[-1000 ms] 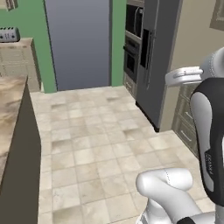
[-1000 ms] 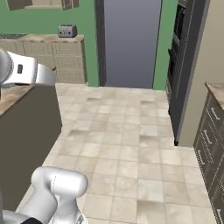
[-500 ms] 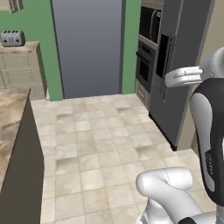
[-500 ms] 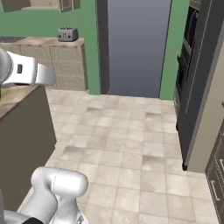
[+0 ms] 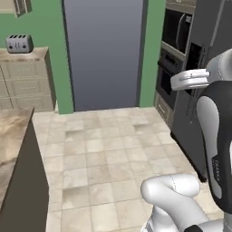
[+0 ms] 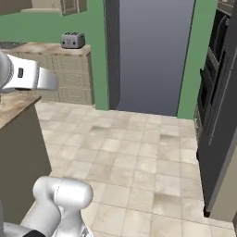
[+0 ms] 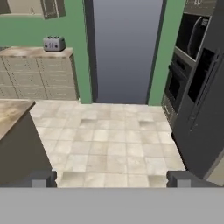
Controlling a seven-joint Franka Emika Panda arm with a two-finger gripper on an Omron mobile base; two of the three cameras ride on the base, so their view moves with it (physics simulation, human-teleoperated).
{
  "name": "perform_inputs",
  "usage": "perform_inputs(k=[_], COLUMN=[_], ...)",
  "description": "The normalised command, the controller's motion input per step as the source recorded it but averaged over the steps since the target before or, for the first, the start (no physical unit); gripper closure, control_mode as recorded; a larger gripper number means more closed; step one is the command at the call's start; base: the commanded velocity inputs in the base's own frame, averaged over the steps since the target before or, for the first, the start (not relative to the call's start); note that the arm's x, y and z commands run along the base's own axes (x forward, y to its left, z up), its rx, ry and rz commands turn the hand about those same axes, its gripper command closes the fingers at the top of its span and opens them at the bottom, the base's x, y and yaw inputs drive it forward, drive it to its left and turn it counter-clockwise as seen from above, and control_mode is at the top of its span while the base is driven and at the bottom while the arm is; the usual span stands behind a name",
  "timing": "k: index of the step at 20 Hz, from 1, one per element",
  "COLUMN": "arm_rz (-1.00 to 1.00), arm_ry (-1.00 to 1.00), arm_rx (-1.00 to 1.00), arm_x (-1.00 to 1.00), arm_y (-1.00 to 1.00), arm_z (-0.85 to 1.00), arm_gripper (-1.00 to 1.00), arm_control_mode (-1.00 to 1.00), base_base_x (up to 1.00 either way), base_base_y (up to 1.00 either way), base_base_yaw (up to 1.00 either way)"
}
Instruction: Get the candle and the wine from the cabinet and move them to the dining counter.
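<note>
The gripper (image 7: 109, 178) is standing with its jaws wide apart (holding nothing). It is facing tiled floor (image 7: 113, 144), with the dining counter (image 7: 11, 116) lying alongside.

Up at the top left of the left base view sits the cabinet (image 5: 20, 6), beige, mounted high on the green wall, only its lower edge in frame. The right base view catches that lower edge (image 6: 65, 4) too, and the hand view shows the cabinet (image 7: 30, 6) with a recessed panel and thin grey bar handles hanging upright near its right side. Down low on the left is the dining counter (image 5: 11, 136): a beige-brown marbled slab, flat and level, its corner jutting over a dark base. That same corner shows at the left in the right base view (image 6: 14, 104) and the hand view (image 7: 11, 116).
</note>
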Motion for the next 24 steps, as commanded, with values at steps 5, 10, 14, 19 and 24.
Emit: perform_inputs(k=[5, 10, 14, 19, 24], arm_rz=[0.00, 0.00, 0.00, 0.00, 0.00], arm_ry=[0.00, 0.00, 0.00, 0.00, 0.00], arm_rx=[0.00, 0.00, 0.00, 0.00, 0.00], arm_x=[0.00, 0.00, 0.00, 0.00, 0.00], arm_y=[0.00, 0.00, 0.00, 0.00, 0.00], arm_z=[0.00, 0.00, 0.00, 0.00, 0.00], arm_gripper=[-1.00, -1.00, -1.00, -1.00, -1.00], arm_control_mode=[1.00, 1.00, 1.00, 1.00, 1.00], base_base_x=[1.00, 1.00, 0.88, 0.96, 0.98], base_base_y=[-0.26, -0.18, -0.05, -0.09, -0.37], base_base_yaw=[0.19, 0.49, 0.71, 0.65, 0.45])
